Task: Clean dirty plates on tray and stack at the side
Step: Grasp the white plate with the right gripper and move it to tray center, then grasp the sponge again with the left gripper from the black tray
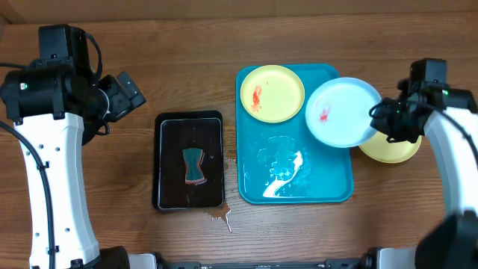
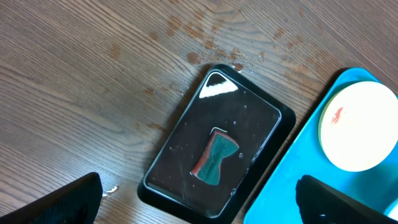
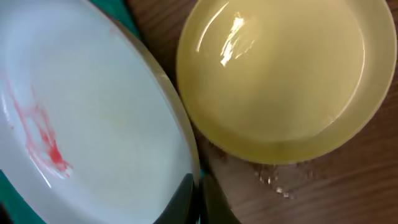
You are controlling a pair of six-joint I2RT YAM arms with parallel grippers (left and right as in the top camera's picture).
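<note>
The turquoise tray (image 1: 328, 190) lies right of centre with water pooled in its near half. A yellow-green rimmed plate (image 1: 272, 92) with a red smear sits in its far left corner. My right gripper (image 1: 382, 119) is shut on the right rim of the light-blue rimmed plate (image 1: 340, 112), which has a red smear and is held over the tray's far right corner. In the right wrist view the fingers (image 3: 199, 199) pinch that plate's rim (image 3: 93, 124). A pale yellow plate (image 1: 392, 149) lies right side up on the table right of the tray. My left gripper (image 2: 199, 202) is open and empty, high above the black tray.
A smaller black tray (image 1: 190, 161) left of the turquoise tray holds water and a teal and red sponge (image 1: 195, 166). A small puddle (image 1: 221, 217) lies on the wood at its near right corner.
</note>
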